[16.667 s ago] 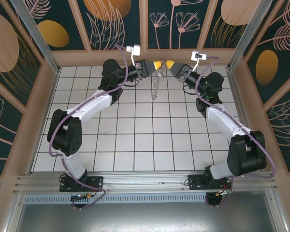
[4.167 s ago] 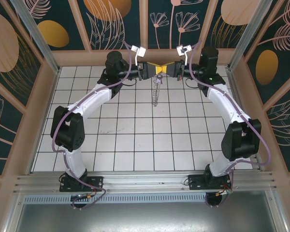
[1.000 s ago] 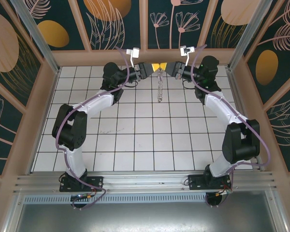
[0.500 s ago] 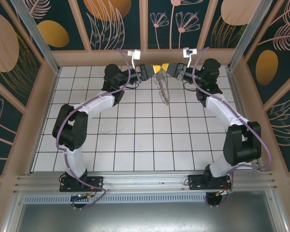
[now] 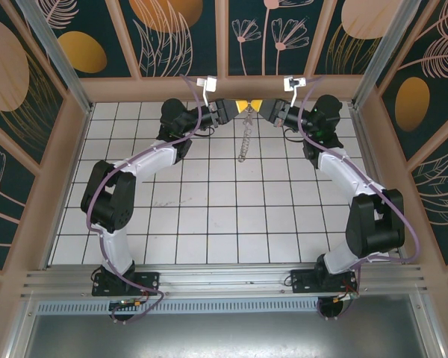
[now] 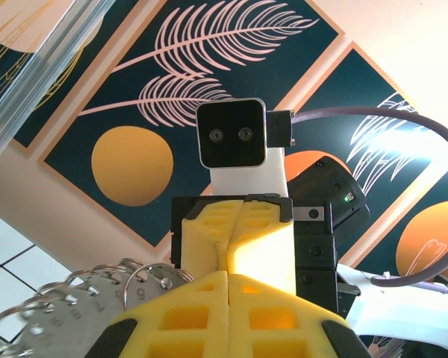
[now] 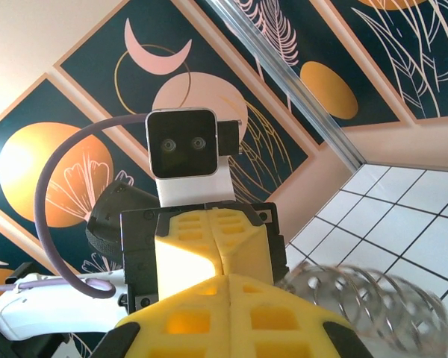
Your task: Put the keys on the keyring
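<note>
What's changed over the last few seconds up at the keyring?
The keyring, swung out rightward half a second ago, hangs edge-on again. The right wrist has turned a little. Unchanged: left gripper and right gripper meet tip to tip above it.

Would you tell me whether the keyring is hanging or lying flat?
Hanging: the keyring dangles edge-on beneath the meeting tips of the left gripper and right gripper.

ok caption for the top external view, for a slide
Left gripper and right gripper shut, tips meeting over the far tiles, keyring dangling below them
</note>
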Tool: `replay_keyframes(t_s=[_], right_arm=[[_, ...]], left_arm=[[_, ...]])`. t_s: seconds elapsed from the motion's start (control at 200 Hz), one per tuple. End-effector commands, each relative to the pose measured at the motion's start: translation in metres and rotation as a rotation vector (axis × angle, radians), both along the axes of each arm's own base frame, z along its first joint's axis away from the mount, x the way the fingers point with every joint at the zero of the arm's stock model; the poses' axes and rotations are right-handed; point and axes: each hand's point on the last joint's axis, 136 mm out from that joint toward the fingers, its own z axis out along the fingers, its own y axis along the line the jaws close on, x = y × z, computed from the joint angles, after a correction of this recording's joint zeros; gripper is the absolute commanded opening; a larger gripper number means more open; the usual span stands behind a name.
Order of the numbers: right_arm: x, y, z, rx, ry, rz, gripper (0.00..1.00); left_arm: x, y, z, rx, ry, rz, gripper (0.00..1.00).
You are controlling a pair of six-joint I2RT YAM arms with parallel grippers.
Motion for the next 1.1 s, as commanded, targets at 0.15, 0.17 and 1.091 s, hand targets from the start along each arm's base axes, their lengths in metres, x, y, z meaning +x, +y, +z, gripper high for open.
replay_keyframes(t_s=[0.15,0.17,1.091], right_arm=[[-0.018,-0.001,0.021,0.028,-0.084,0.038,0.11],[-0.018,-0.001,0.021,0.028,-0.084,0.037,0.11],[-0.006,0.005,0.002,0.022,-0.029,0.030,0.29]], left_arm=[[-0.014,0.007,0.033,-0.057,-0.116,0.002,0.00],[-0.014,0.006,0.034,-0.057,-0.117,0.001,0.00],[-0.019,0.008,0.040,-0.073,-0.128,-0.013,0.00]])
